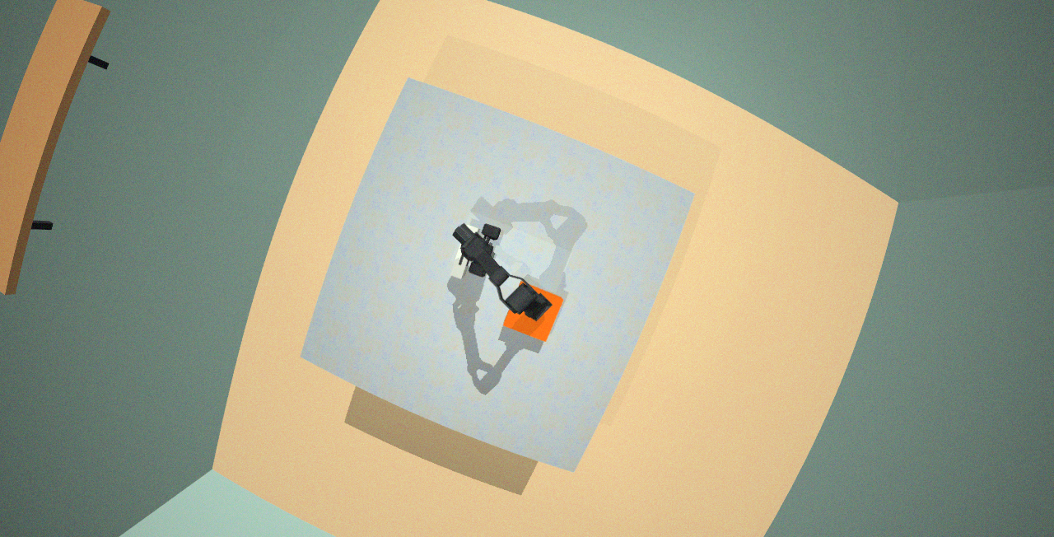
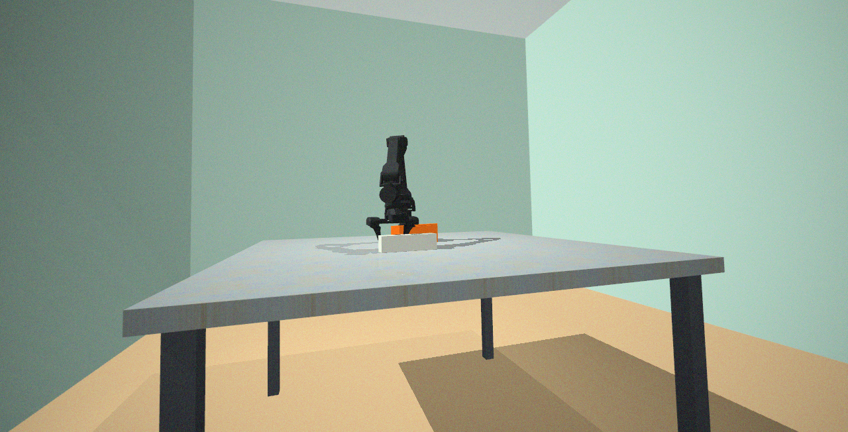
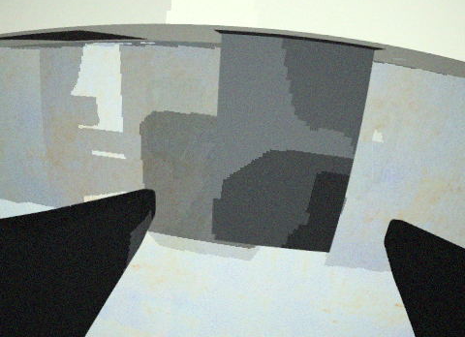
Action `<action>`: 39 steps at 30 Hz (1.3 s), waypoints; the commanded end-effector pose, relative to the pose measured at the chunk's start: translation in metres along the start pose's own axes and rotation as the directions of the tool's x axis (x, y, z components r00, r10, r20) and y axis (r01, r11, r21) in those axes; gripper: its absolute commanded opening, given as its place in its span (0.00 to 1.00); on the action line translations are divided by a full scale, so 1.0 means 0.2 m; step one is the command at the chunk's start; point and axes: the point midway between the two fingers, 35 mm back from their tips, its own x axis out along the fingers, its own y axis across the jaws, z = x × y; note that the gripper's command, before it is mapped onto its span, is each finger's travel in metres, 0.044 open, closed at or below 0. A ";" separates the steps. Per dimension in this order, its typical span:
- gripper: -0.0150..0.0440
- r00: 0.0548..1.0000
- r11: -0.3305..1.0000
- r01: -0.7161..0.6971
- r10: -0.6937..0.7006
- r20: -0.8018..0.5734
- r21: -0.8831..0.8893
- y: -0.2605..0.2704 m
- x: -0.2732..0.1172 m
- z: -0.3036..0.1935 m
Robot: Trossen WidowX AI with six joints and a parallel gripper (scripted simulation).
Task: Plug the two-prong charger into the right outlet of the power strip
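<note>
on the grey-blue table (image 1: pixel 368 275) (image 2: pixel 356 275), the hand (image 1: pixel 473 249) (image 2: pixel 392 233) (image 3: pixel 271 219) stands released near the white strip (image 2: pixel 407 243) (image 3: pixel 315 13).

A black robot arm (image 1: pixel 486 261) (image 2: pixel 392 177) stands on a gray counter (image 1: pixel 383 239) (image 2: pixel 284 293) in a plain room with green walls (image 1: pixel 847 54) (image 2: pixel 356 85) and a tan floor (image 1: pixel 773 275) (image 2: pixel 356 340), its exact kind impossible to tell.

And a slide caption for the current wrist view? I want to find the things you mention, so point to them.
Jaws standing open and gripping nothing, with the dark grey charger (image 3: pixel 291 134) showing near the pale power strip (image 1: pixel 457 268) (image 2: pixel 407 243) (image 3: pixel 315 10).
</note>
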 end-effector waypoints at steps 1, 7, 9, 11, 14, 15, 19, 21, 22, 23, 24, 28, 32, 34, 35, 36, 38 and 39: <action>1.00 1.000 1.000 0.000 0.000 0.004 -0.004 0.00 0.00 -0.03; 1.00 1.000 1.000 0.000 0.000 0.003 -0.004 0.00 0.00 -0.07; 1.00 1.000 1.000 0.000 0.000 0.003 -0.004 0.00 0.00 -0.08; 1.00 1.000 1.000 0.000 0.000 0.003 -0.004 0.00 0.00 -0.09; 1.00 1.000 1.000 0.000 0.000 0.003 -0.004 0.00 0.01 -0.11; 1.00 1.000 1.000 0.000 0.000 0.002 -0.005 0.00 0.01 -0.12; 1.00 1.000 1.000 0.000 0.000 0.002 -0.005 0.00 0.01 -0.14; 1.00 1.000 1.000 0.000 0.000 0.002 -0.005 0.00 0.01 -0.16; 1.00 1.000 1.000 0.000 0.000 0.002 -0.005 0.00 0.01 -0.16; 1.00 1.000 1.000 0.000 0.000 0.002 -0.005 0.00 0.01 -0.17; 1.00 1.000 1.000 0.000 0.000 0.002 -0.005 0.00 0.01 -0.17; 1.00 0.997 1.000 -0.014 0.014 0.077 0.008 0.00 -0.03 -0.14; 1.00 0.955 0.999 -0.028 0.023 0.297 0.014 0.00 -0.17 -0.11; 1.00 0.916 1.000 -0.025 0.019 0.401 0.010 0.00 -0.25 -0.10; 1.00 0.892 1.000 -0.021 0.016 0.452 0.006 0.00 -0.29 -0.09; 1.00 0.866 1.000 -0.015 0.012 0.500 0.001 0.00 -0.33 -0.09; 1.00 0.830 1.000 -0.004 0.006 0.558 -0.005 0.00 -0.38 -0.09; 1.00 0.825 1.000 -0.003 0.006 0.565 -0.006 0.00 -0.38 -0.09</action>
